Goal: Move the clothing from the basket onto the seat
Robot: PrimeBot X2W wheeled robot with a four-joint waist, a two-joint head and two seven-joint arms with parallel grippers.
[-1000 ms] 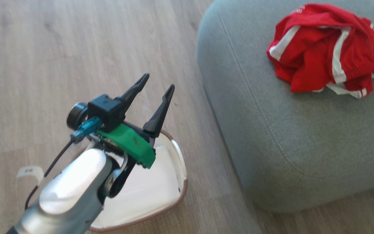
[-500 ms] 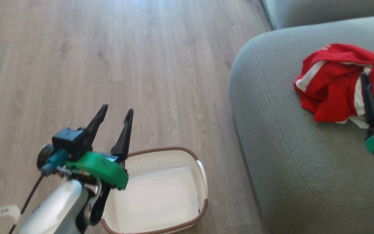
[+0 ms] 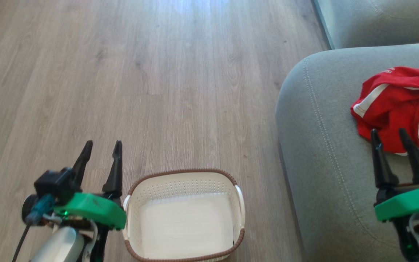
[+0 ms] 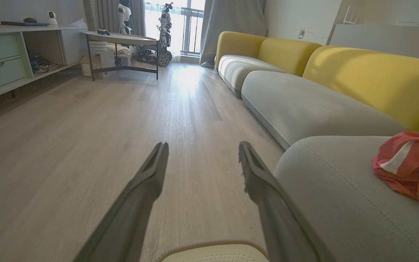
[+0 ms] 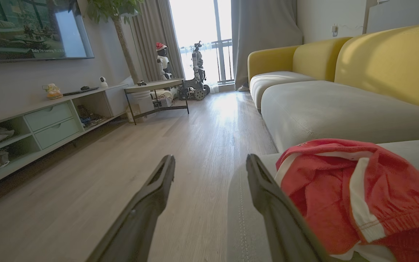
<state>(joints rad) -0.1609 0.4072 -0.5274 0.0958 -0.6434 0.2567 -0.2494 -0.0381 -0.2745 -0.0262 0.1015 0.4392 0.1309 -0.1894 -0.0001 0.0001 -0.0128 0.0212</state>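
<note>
On the grey seat (image 3: 326, 163), near its rounded corner, the clothing (image 3: 398, 105) lies in a crumpled red heap with white stripes showing. It runs off the right edge of the head view, so its full spread and long axis can't be read from there. The basket (image 3: 180, 171) sits on the wood floor (image 3: 158, 72) just beside the seat's front, and its white bottom looks bare, with nothing red in it.

The right pincer (image 3: 387, 131) hovers over the seat with its two dark fingers parted and nothing between them. Its tips point at the near edge of the heap. From the right wrist view the clothing (image 5: 344, 189) lies just ahead and off to the right of the fingers rather than between them; whether the nearer finger brushes the fabric I can't tell. The left pincer (image 3: 103, 143) hangs over the floor just beside the basket's left handle, likewise parted and empty, well apart from the heap.

So the right arm is plainly the nearer one. By my reckoning the job isn't finished, and the pick-up would fall to that arm.
</note>
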